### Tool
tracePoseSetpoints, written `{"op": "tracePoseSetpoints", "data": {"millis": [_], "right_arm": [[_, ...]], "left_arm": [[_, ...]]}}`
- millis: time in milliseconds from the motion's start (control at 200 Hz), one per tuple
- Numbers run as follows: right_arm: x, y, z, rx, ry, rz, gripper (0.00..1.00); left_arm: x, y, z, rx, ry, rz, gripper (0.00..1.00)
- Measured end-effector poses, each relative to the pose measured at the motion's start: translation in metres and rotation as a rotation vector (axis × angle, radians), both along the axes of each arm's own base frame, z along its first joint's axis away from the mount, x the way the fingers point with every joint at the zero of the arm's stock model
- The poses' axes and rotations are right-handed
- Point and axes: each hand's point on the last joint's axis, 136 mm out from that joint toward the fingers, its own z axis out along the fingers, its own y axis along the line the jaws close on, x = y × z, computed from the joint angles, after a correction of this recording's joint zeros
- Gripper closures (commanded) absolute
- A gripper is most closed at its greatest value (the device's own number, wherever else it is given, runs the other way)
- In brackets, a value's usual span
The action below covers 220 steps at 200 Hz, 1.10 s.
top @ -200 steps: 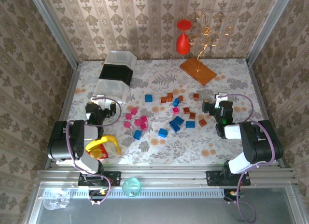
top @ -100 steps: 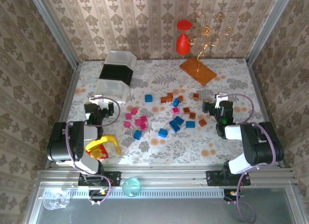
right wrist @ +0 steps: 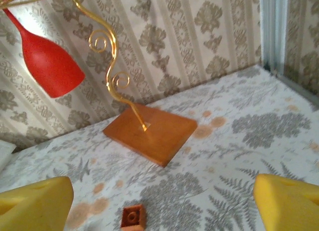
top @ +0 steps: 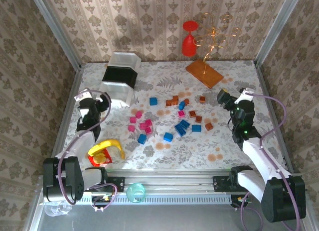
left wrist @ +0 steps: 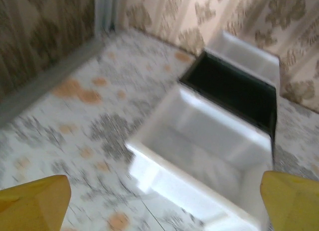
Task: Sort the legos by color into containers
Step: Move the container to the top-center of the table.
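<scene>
Blue, pink and brown legos lie scattered mid-table: a pink cluster (top: 142,124), a blue cluster (top: 182,128), brown ones (top: 172,101). Three containers stand in a row at the back left: a near white tray (top: 116,94) (left wrist: 209,141), a black tray (top: 120,75) (left wrist: 234,89) and a far white tray (top: 125,59) (left wrist: 249,54). My left gripper (top: 99,100) (left wrist: 164,203) hovers open just left of the near white tray, nothing between its yellow fingertips (left wrist: 35,201). My right gripper (top: 223,97) (right wrist: 162,203) is open at the right, with one brown lego (right wrist: 133,217) on the table just ahead of it.
An orange-brown board (top: 204,72) (right wrist: 152,131) with a gold wire stand and a red glass (top: 188,42) (right wrist: 50,66) stands at the back right. A yellow-and-red toy (top: 105,152) lies front left. Patterned walls enclose the table on three sides.
Both arms have unfolded and reached away from their bases: the left gripper went back-left toward the white tray, the right gripper back-right. The legos have not moved.
</scene>
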Motion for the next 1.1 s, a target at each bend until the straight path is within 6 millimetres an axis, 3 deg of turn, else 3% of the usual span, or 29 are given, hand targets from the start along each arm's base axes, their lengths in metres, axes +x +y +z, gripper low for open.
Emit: {"op": "tracePoseSetpoints", "data": {"millis": [200, 390, 560, 795, 1100], "right_arm": [[0.008, 0.031, -0.027, 0.036, 0.106, 0.078, 0.06], [0.008, 0.048, -0.039, 0.037, 0.142, 0.121, 0.05], [0.008, 0.051, -0.040, 0.043, 0.143, 0.125, 0.05], [0.008, 0.049, -0.041, 0.041, 0.146, 0.118, 0.05], [0.004, 0.045, -0.047, 0.031, 0.164, 0.097, 0.05]], "left_arm": [[0.021, -0.046, -0.040, -0.117, 0.206, -0.057, 0.00], [0.038, -0.055, -0.063, -0.159, 0.297, -0.046, 0.02], [0.046, -0.060, -0.085, -0.172, 0.364, -0.049, 0.17], [0.049, -0.058, -0.090, -0.166, 0.376, -0.050, 0.44], [0.048, -0.024, -0.096, -0.167, 0.384, -0.004, 0.62]]}}
